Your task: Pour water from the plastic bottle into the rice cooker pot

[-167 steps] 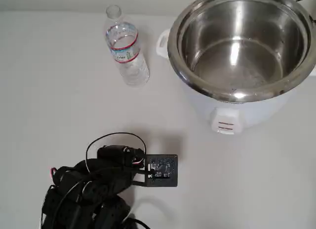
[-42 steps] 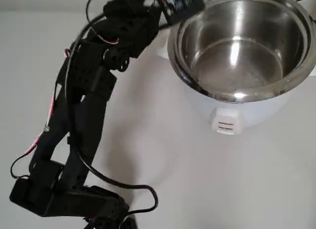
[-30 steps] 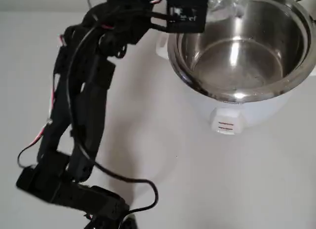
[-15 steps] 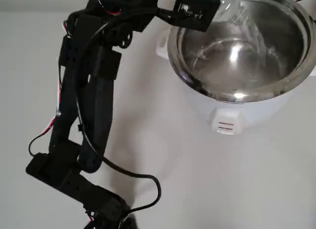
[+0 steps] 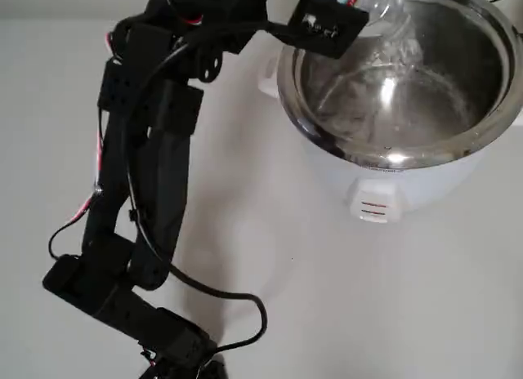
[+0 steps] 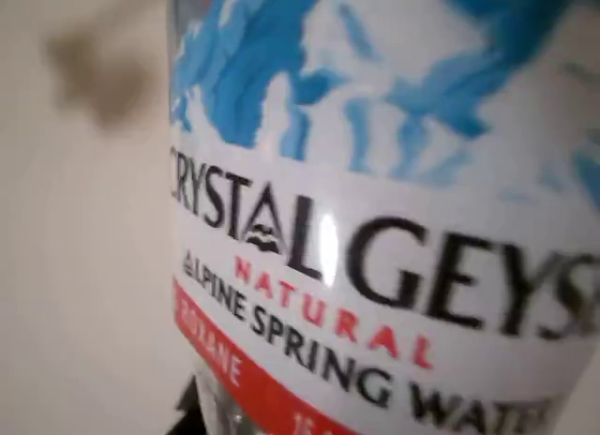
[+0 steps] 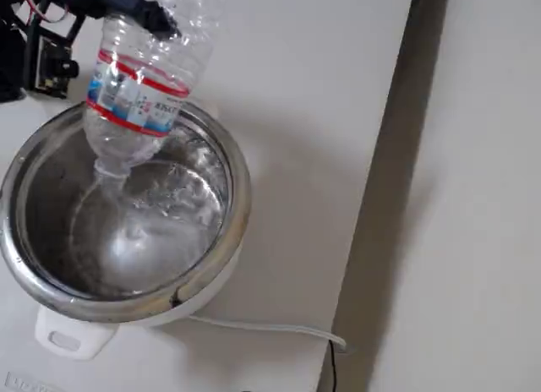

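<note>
My gripper [image 7: 135,10] is shut on the plastic bottle [image 7: 139,88], holding it neck down over the rice cooker pot [image 7: 230,208]. The bottle is clear and ribbed, with a white label edged in red. In the overhead view the bottle [image 5: 377,5] leans over the far left rim of the shiny steel pot [image 5: 288,85], and my black arm [image 5: 147,167] reaches up from the lower left. Water [image 7: 135,231] runs from the neck and lies rippling on the pot's bottom. The bottle's label [image 6: 375,266] is close up in the wrist view.
The pot sits in a white cooker body [image 5: 409,187] with a side handle [image 5: 267,71] and a front latch [image 5: 372,208]. A white cable [image 7: 262,327] trails from the cooker toward the table's right edge [image 7: 380,198]. Bare white table lies in front of the cooker.
The bottle stood on the table with the arm folded; now it is gripped and tipped over the pot. Over the last second it tilted further and water has gathered in the pot.
</note>
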{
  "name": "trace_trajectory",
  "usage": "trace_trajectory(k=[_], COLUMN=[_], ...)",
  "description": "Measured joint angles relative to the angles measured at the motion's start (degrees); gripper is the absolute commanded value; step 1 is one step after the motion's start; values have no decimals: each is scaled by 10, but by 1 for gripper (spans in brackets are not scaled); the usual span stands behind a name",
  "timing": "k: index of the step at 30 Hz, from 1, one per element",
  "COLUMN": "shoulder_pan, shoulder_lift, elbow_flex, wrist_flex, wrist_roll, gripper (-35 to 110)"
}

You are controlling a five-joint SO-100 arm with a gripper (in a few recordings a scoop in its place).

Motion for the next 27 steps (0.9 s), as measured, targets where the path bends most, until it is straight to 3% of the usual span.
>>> trace_trajectory(k=[27], shoulder_pan=[8], shoulder_lift=[0], elbow_flex=[-11], wrist_flex=[0], wrist_roll=[5], gripper=[7])
